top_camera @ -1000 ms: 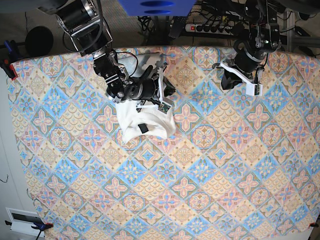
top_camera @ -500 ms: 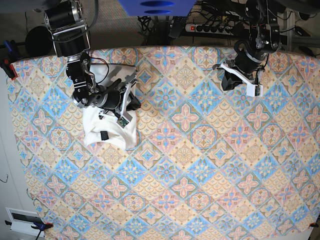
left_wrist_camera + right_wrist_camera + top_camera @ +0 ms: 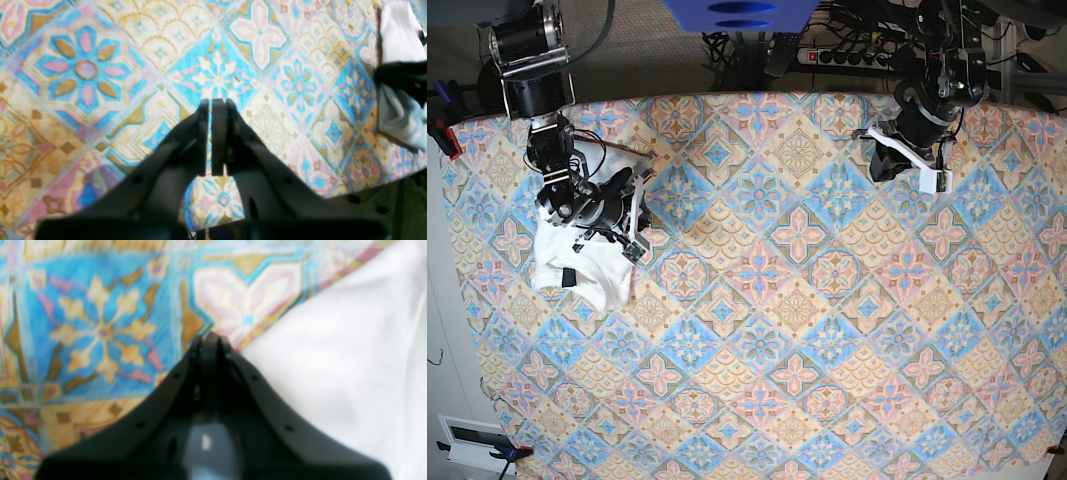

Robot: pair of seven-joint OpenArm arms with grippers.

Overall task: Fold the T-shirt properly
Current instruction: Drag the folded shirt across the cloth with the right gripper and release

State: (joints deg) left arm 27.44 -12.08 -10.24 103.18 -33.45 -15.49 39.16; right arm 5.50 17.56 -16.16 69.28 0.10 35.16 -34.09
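The T-shirt [image 3: 587,275] lies as a compact white bundle at the far left of the table, with a small dark tag [image 3: 569,275] showing on top. My right gripper [image 3: 632,225] hovers over the bundle's upper right part. In the right wrist view its jaws are shut [image 3: 208,338], tips low on the tablecloth, with the T-shirt [image 3: 333,356] running along their right side. No cloth shows between the tips. My left gripper [image 3: 882,165] hangs shut and empty [image 3: 213,101] over bare tablecloth at the back right. The T-shirt [image 3: 397,40] shows at that view's right edge.
A patterned tablecloth [image 3: 797,330] covers the whole table. Behind the far edge sit a power strip [image 3: 847,55] with cables and a blue object [image 3: 737,12]. Clamps [image 3: 442,130] hold the cloth at the left edge. A white box [image 3: 472,440] is on the floor at bottom left.
My right arm swept left across the table, and the T-shirt bundle travelled with it from the upper middle to the far left. The left arm stayed put.
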